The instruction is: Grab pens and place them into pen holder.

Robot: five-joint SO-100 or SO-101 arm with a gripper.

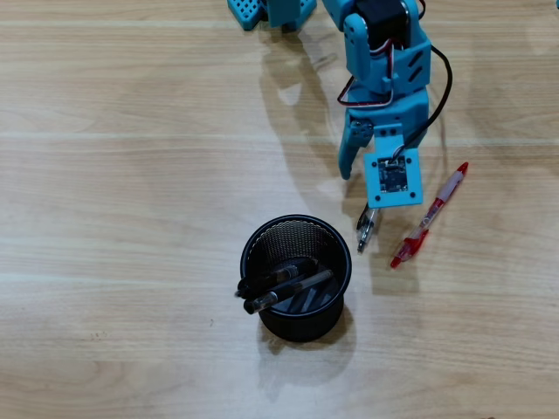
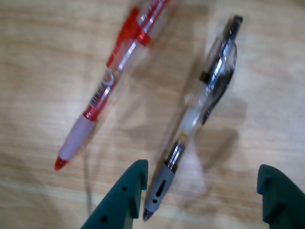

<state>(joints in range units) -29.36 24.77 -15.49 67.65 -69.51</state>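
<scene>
on the table lie two pens (image 2: 190,119), beneath the spread pincer (image 2: 205,191).

The table (image 1: 131,175) is pale wood, smooth. The pen holder (image 1: 336,253) is black wire mesh. Beside it, the red pen (image 2: 119,62) is shiny see-through plastic.

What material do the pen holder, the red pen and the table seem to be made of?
The pen holder: probably metal wire mesh, matte black; fine grid holes show in its wall. The red pen: likely plastic, with a clear glossy barrel, red clip and tip, and a pale, duller sleeve that may be rubber. The table: wood or wood-look laminate; light grain lines and plank seams, slight sheen.
</scene>
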